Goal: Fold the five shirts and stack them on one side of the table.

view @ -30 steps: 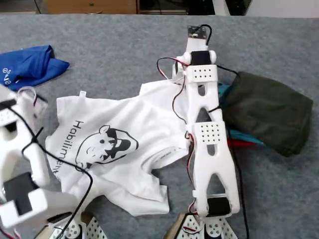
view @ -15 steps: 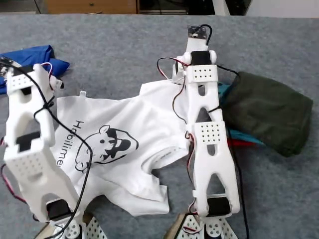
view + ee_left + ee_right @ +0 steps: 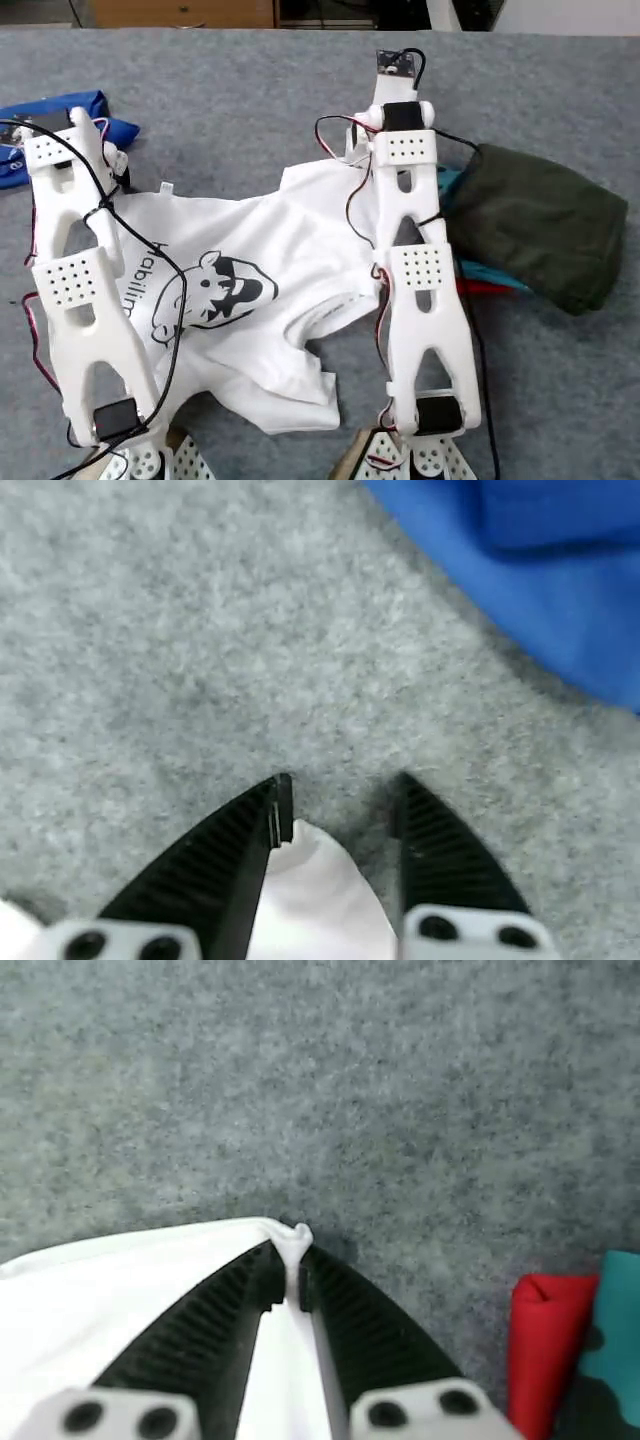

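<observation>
A white shirt (image 3: 250, 250) with a bear print lies spread and rumpled in the middle of the grey table. My right gripper (image 3: 288, 1270) is shut on a pinched bit of its far edge, close to the folded stack. My left gripper (image 3: 338, 800) stands open at the shirt's far left corner (image 3: 320, 880), with a tip of white cloth between its fingers (image 3: 250, 850). In the high view that gripper (image 3: 112, 165) sits just beside the blue shirt (image 3: 85, 103). The blue shirt (image 3: 540, 570) lies crumpled on the carpet beyond the fingertips.
At the right lies a stack of folded shirts: dark green (image 3: 540, 235) on top, teal (image 3: 452, 185) and red (image 3: 480, 288) peeking out below. The red (image 3: 545, 1340) and teal (image 3: 620, 1330) edges lie near my right gripper. Wooden furniture (image 3: 180, 12) stands behind the table.
My left arm has swung from the near left edge out to the white shirt's far left corner, beside the blue shirt. The right arm and the shirt have stayed put.
</observation>
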You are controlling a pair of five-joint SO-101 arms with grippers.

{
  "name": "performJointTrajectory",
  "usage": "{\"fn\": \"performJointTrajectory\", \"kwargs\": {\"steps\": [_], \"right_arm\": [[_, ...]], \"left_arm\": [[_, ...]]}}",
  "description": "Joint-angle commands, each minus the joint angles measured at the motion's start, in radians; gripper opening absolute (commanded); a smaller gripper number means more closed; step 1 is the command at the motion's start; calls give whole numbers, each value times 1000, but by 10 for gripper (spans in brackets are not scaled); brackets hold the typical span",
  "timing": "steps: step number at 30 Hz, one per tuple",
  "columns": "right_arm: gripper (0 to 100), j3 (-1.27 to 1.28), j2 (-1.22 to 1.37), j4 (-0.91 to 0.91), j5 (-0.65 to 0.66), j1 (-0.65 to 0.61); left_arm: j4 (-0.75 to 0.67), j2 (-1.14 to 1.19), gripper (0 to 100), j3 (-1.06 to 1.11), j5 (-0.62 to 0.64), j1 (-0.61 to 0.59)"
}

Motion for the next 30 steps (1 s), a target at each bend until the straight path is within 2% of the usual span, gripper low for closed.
{"fn": "performJointTrajectory", "kwargs": {"steps": [1,3,8,15,24,30], "right_arm": [[30,-42,-13,-17,-6,15],[30,-42,-13,-17,-6,15],[30,-42,-13,-15,-6,15],[30,-42,-13,-15,-5,15],[30,-42,-13,-15,-5,13],[30,-41,-13,-14,-5,13]], "left_arm": [[115,28,116,-158,5,14],[161,45,140,-203,5,17],[160,38,207,-216,2,6],[161,-68,217,-204,-2,6],[155,-219,215,112,-38,63],[124,-185,215,120,-32,41]]}}
